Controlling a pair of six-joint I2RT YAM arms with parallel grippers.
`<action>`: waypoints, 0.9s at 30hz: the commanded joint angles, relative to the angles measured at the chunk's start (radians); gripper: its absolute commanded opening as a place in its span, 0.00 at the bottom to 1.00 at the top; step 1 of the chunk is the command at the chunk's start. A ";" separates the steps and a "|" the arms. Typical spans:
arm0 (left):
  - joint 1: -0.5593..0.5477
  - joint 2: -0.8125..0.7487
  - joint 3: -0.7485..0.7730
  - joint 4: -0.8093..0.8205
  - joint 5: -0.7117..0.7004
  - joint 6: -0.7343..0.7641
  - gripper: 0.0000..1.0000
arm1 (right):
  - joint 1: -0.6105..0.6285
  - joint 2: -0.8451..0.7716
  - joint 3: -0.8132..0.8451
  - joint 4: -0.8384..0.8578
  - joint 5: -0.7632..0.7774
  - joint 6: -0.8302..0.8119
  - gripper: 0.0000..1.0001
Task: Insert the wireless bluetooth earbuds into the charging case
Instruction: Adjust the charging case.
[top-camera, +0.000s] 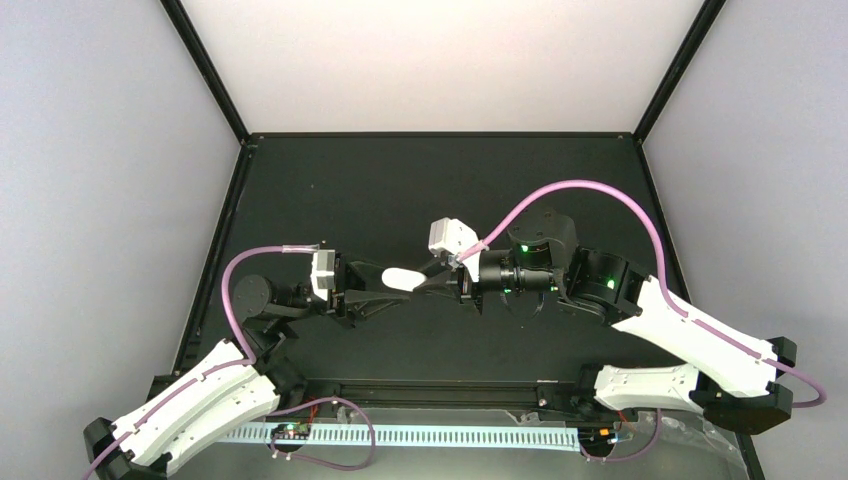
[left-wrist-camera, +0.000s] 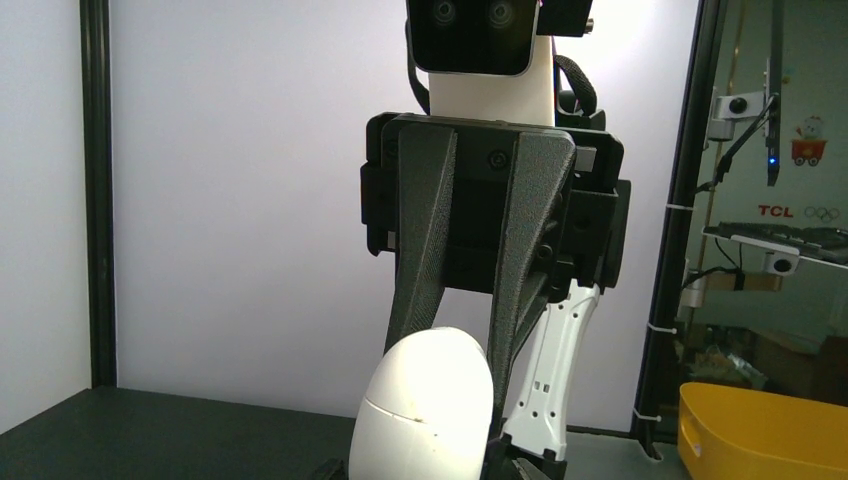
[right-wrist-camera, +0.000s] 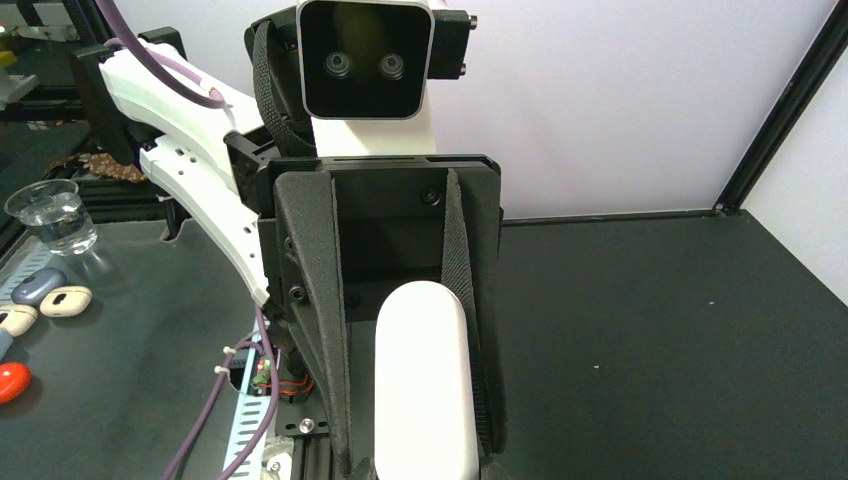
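Note:
A white pebble-shaped charging case (top-camera: 405, 278) hangs above the table between both grippers, its lid seam closed (left-wrist-camera: 425, 410). My right gripper (top-camera: 429, 279) comes from the right and is shut on one end of the case; its dark fingers (left-wrist-camera: 520, 250) converge behind it. My left gripper (top-camera: 386, 284) comes from the left with its jaws around the other end. One of its fingers (right-wrist-camera: 312, 300) stands a little off the case (right-wrist-camera: 422, 390), the other touches it. No earbuds show anywhere.
The black table (top-camera: 420, 190) has white walls at the back and sides. Beyond its left edge are a glass cup (right-wrist-camera: 50, 213) and small pebble-shaped things (right-wrist-camera: 52, 292). A yellow bin (left-wrist-camera: 760, 432) stands outside the right frame post.

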 joint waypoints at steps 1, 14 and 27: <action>-0.007 -0.001 0.042 0.028 0.008 -0.005 0.42 | -0.001 -0.001 -0.010 0.024 -0.018 0.003 0.01; -0.007 0.013 0.054 0.051 0.019 -0.006 0.32 | -0.001 0.003 -0.013 0.021 -0.029 0.003 0.01; -0.007 0.024 0.051 0.050 0.034 -0.010 0.25 | 0.000 -0.002 -0.014 0.026 -0.025 0.003 0.01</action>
